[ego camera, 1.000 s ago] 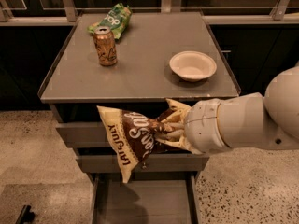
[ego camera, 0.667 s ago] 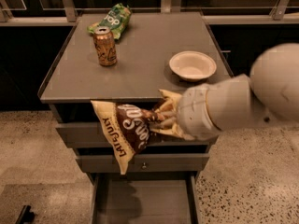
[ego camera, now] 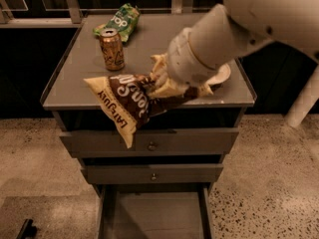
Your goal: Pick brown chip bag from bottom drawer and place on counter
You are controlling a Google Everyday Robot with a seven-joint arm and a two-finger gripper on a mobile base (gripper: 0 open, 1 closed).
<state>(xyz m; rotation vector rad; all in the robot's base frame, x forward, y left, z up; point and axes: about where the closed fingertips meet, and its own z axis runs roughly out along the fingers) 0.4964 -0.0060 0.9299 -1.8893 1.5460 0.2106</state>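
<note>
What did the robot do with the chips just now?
The gripper raised the brown bag from below the counter up to its front edge, jaws clamped on it throughout. The can, green bag, bowl and open bottom drawer stayed put.

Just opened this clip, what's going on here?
The robot's gripper is shut on the brown chip bag and holds it at the front edge of the counter. The bag's lower end hangs in front of the top drawer. The bottom drawer stands pulled open below. On the counter sit a can, a green chip bag and a white bowl partly hidden by the arm. The bag is not yet released.
</note>
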